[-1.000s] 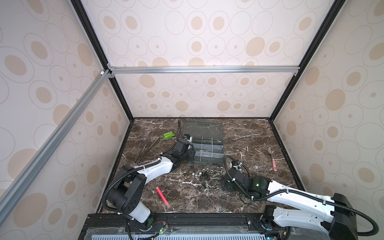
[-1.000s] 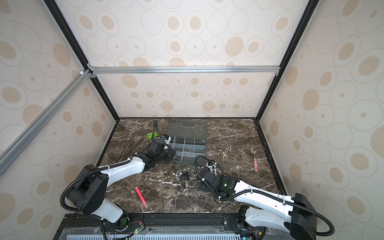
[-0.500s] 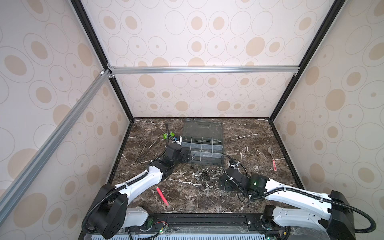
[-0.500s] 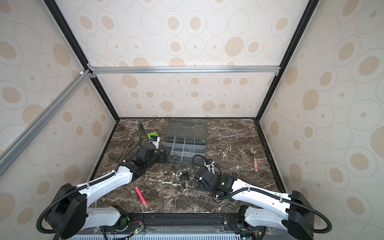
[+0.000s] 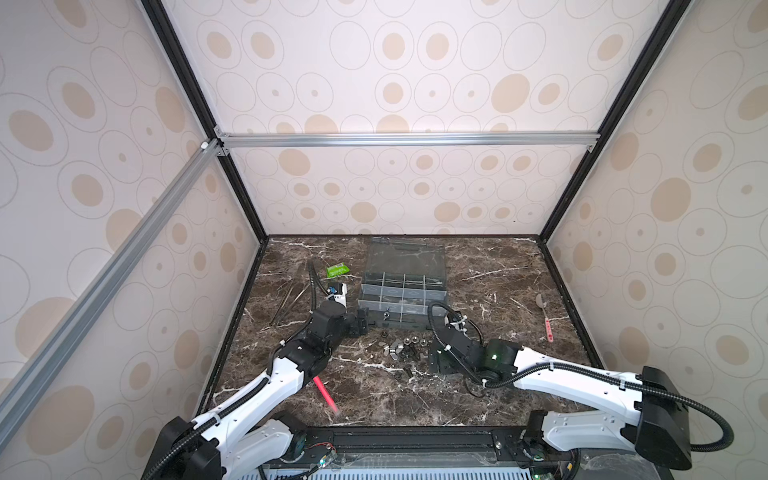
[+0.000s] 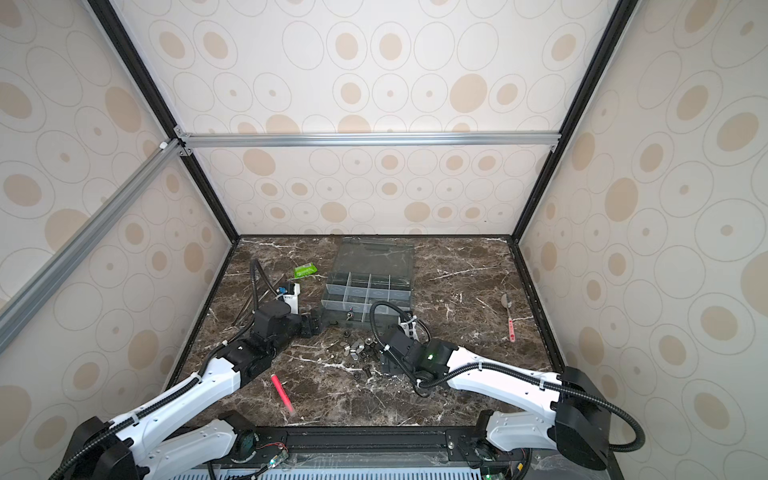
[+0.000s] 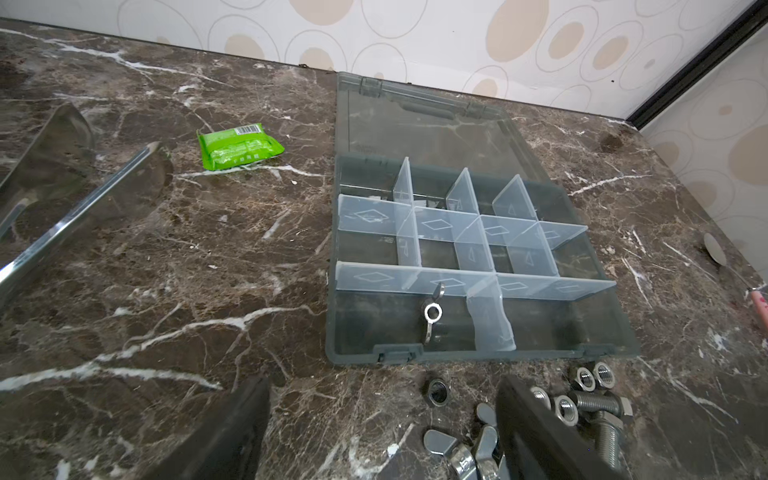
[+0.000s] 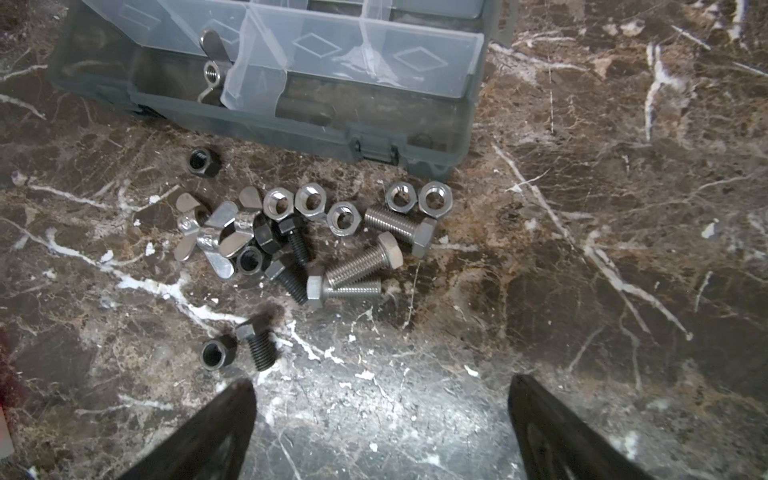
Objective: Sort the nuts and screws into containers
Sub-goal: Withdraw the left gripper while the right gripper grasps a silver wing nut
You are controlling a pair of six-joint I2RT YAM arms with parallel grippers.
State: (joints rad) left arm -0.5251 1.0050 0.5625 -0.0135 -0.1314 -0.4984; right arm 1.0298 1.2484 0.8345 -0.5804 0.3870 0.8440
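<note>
Sorting barely begun: one wing nut (image 7: 432, 311) sits in a container (image 7: 374, 324); screws (image 8: 361, 262) and nuts (image 8: 343, 227) remain on the worktop (image 8: 582, 291); left pincer (image 7: 382, 388) and right pincer (image 8: 380, 388) spread, empty.

Right of the dark grey plastic organiser box (image 7: 457, 352), the brown marble desk (image 5: 498, 266) lies bare out to a pink-handled metal spoon (image 5: 545, 318). Silver and black screws (image 8: 361, 262) and hexagonal and winged nuts (image 8: 300, 194) crowd the strip just before the box. Its clear lid (image 7: 415, 124) lies flat behind, leaving the square compartments (image 7: 374, 328) open from above.
</note>
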